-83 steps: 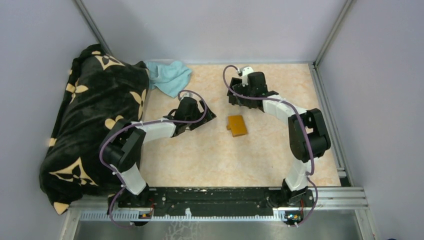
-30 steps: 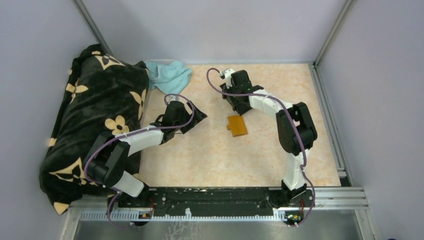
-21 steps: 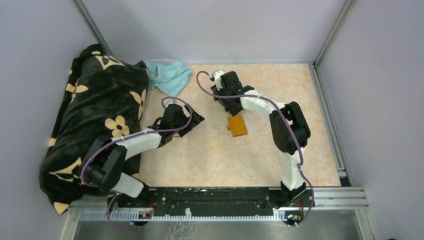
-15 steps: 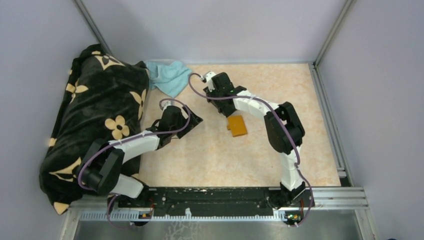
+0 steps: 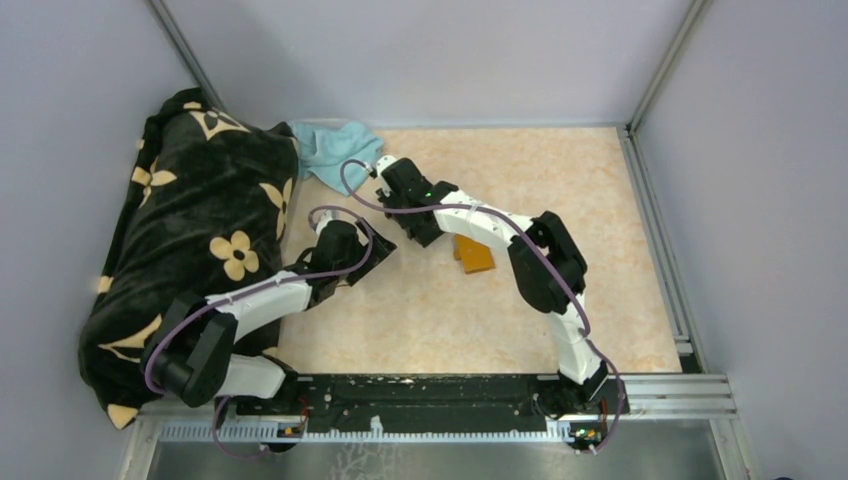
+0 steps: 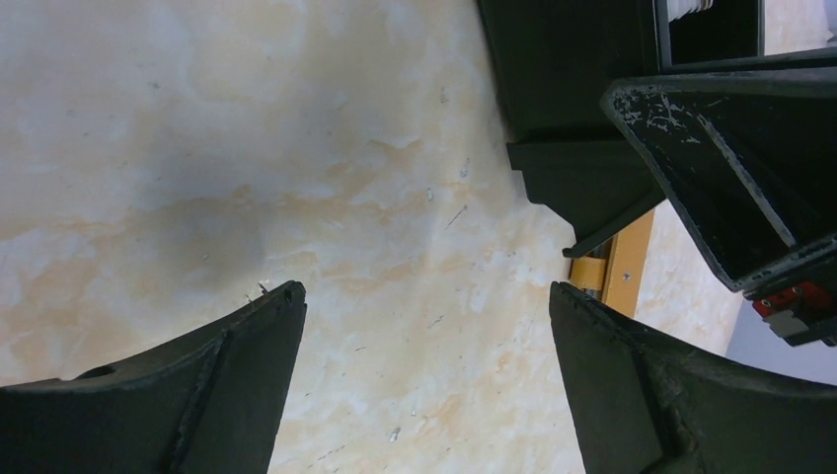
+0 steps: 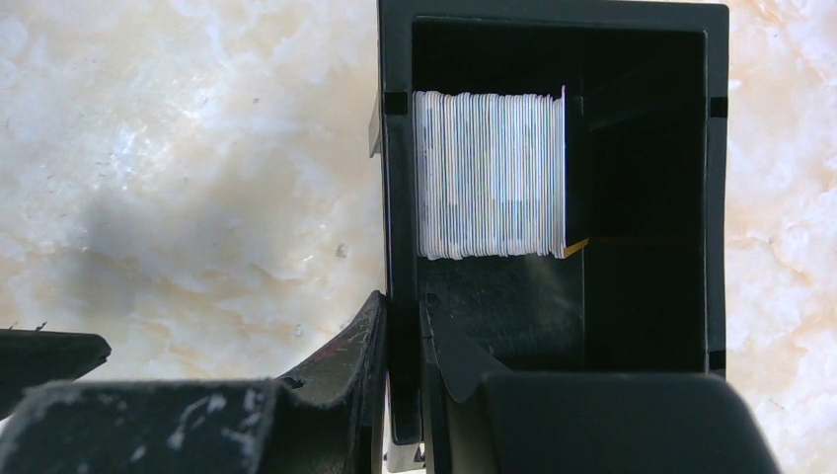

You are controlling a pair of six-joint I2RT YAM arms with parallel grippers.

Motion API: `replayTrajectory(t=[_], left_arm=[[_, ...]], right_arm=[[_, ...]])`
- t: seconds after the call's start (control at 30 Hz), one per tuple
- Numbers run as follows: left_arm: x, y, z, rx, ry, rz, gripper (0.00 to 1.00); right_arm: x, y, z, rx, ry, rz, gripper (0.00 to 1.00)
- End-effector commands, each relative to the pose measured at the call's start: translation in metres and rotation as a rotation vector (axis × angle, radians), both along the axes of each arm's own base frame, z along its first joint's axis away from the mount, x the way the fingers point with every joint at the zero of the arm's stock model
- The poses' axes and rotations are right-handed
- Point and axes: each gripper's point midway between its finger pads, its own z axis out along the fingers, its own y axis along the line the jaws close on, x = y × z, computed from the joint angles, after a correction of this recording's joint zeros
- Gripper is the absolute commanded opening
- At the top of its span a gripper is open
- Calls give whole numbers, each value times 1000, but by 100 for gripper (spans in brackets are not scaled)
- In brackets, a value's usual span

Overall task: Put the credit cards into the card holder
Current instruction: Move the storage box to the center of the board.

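The credit cards are a pale upright stack inside a black open-topped tray. My right gripper is shut on the tray's left wall, one finger outside and one inside. In the top view this gripper holds the tray just left of the card holder, a flat orange wallet partly hidden under the right arm. My left gripper is open close to the tray's left side. In the left wrist view its jaws stand wide over bare table, with the tray and a sliver of the card holder ahead.
A black blanket with pale flower prints covers the left side of the table. A light blue cloth lies at the back left. Grey walls and metal rails enclose the tabletop.
My right gripper has carried the tray from the back centre leftward, to beside the left gripper. The left gripper has moved slightly to the front and left, still open. The card holder has not moved.
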Motion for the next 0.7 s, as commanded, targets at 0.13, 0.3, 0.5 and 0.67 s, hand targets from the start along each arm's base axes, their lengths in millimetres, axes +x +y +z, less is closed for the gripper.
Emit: replayTrajectory(t=[0.13, 0.3, 0.5, 0.67], left_arm=[[-9, 21, 1, 32, -7, 71, 98], [-17, 28, -3, 35, 11, 91, 98], [-26, 37, -6, 45, 24, 115, 98], [-30, 42, -4, 46, 24, 129, 98]], right_arm=[[-7, 35, 39, 102, -78, -52, 4], [-25, 43, 26, 107, -49, -51, 5], [-43, 52, 10, 113, -19, -43, 8], [-55, 56, 1, 126, 7, -32, 15]])
